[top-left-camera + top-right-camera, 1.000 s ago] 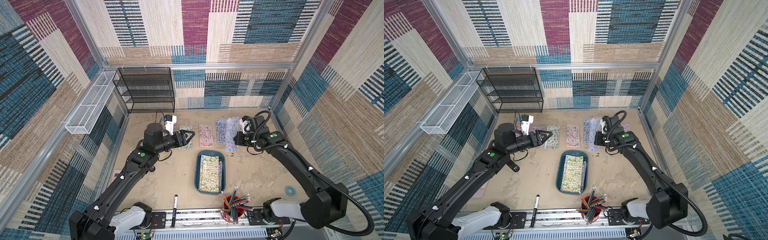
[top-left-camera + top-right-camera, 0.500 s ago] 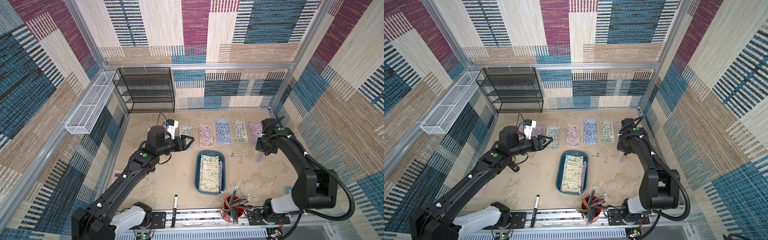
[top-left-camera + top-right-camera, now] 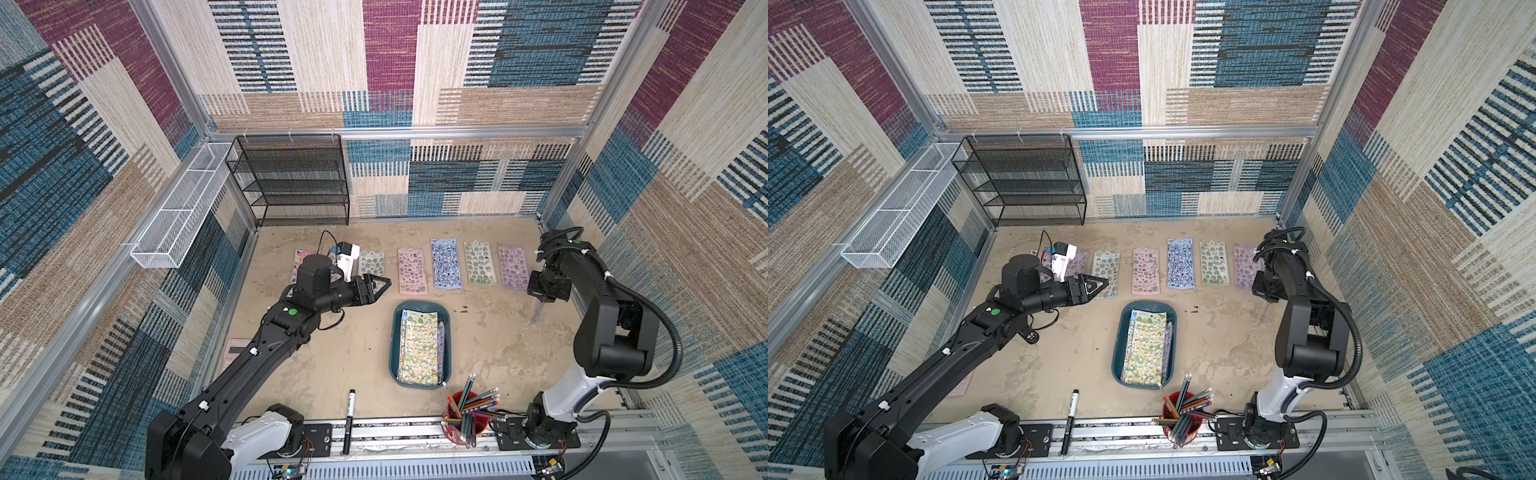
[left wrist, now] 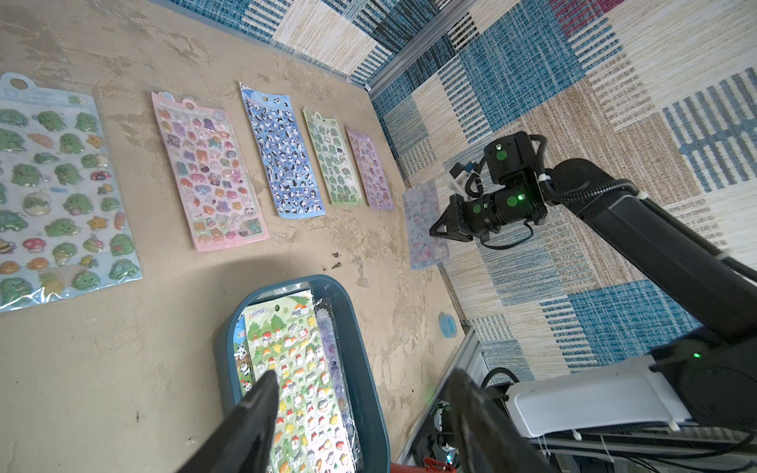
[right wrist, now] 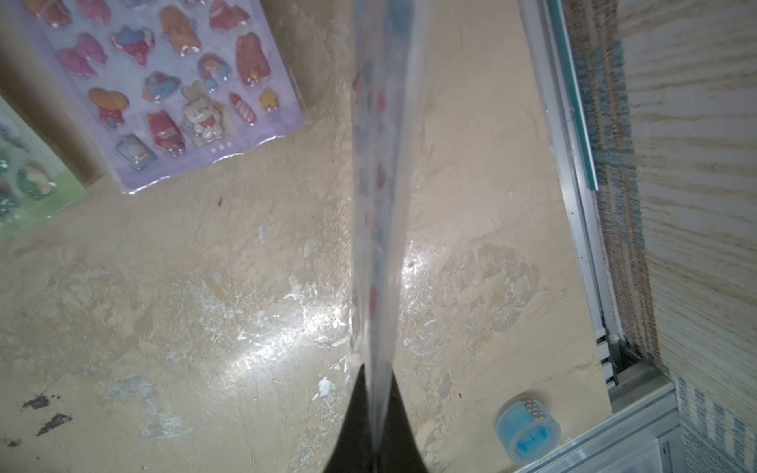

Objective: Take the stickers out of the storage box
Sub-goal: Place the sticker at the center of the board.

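the right gripper (image 5: 375, 409) was pinched shut on one sticker sheet (image 4: 424, 225) hanging below it, edge-on and blurred in its wrist view. the left gripper (image 3: 380, 286) stood open, holding nothing. more stickers (image 3: 419, 349) lay stacked in the storage box (image 3: 394, 353), the lower ones mostly covered. a row of sheets (image 3: 446, 264) lay behind it, the leftmost partly hidden by the left arm (image 3: 291, 324).

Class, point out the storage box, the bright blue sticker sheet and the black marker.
storage box (image 3: 394, 353): in a top view, bare side rim.
bright blue sticker sheet (image 3: 446, 263): in a top view, sheet's middle.
black marker (image 3: 350, 417): in a top view, mid-barrel.
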Robot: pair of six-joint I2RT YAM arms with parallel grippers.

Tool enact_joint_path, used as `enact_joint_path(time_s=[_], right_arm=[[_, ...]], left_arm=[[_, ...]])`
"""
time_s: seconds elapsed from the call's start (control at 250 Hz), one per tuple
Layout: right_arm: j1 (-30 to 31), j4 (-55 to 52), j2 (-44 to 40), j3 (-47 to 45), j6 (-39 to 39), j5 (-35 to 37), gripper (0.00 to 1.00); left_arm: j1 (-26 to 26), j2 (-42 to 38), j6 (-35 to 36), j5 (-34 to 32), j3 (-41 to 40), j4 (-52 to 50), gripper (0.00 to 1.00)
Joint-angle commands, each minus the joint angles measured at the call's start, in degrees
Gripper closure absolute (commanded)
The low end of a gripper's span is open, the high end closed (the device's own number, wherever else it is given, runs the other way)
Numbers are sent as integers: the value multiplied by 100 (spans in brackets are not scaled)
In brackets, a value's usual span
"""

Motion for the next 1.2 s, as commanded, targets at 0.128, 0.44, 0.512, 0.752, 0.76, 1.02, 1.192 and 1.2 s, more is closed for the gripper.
enact_joint_path(time_s=[0.128, 0.44, 0.512, 0.752, 0.76, 1.02, 1.192, 1.2], right_arm=[[-1, -243, 671, 115, -55, -226, 100], [-80, -718, 1347, 550, 302, 163, 94], [-89, -897, 1501, 751, 419, 302, 92], [-103, -1386, 1886, 884, 554, 46, 83], [-105, -1384, 1883, 840, 557, 40, 82], [-257, -1377, 1586, 350, 874, 562, 71], [-326, -1378, 1232, 622, 1055, 969, 41], [-326, -1377, 1219, 632, 1060, 987, 41]], left_arm=[[-1, 44, -254, 173, -136, 359, 34], [8, 79, -247, 171, -143, 320, 35], [13, 69, -245, 167, -154, 331, 35], [8, 171, -389, 369, -258, 583, 36], [12, 175, -397, 377, -261, 593, 36], [12, 269, -439, 522, -303, 739, 36], [8, 284, -496, 584, -316, 833, 36], [8, 282, -492, 584, -317, 834, 36]])
